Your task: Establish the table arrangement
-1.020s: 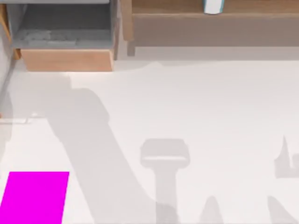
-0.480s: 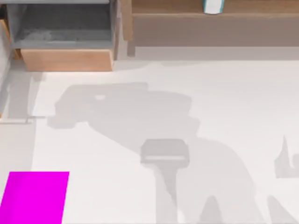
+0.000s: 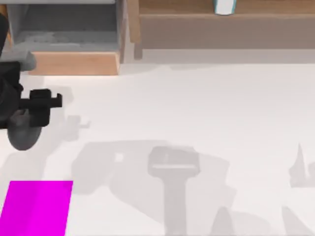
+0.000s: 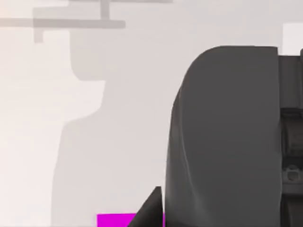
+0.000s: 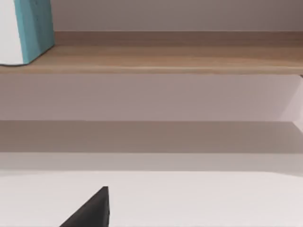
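Note:
The white table [image 3: 206,108] spreads across the top view with only shadows on it. My left arm [image 3: 14,98] comes in over the left edge, just in front of the drawer unit. Its black gripper [image 3: 47,100] points down, above the bare tabletop. In the left wrist view a big dark grey rounded object hangs in that gripper over the table [image 4: 118,94]. A dark corner of my right gripper [image 5: 92,210] shows above the table [image 5: 199,198], facing the shelf.
An open light-wood drawer unit [image 3: 69,63] with a grey inside stands at the back left. A long wooden shelf [image 3: 221,24] runs along the back and carries a white-and-teal object [image 3: 225,6] [image 5: 23,28]. A magenta patch [image 3: 37,206] [image 4: 118,220] marks the front left corner.
My left arm has come into the top view at the left edge. Its broad shadow has slid from the back left across the table toward the front middle.

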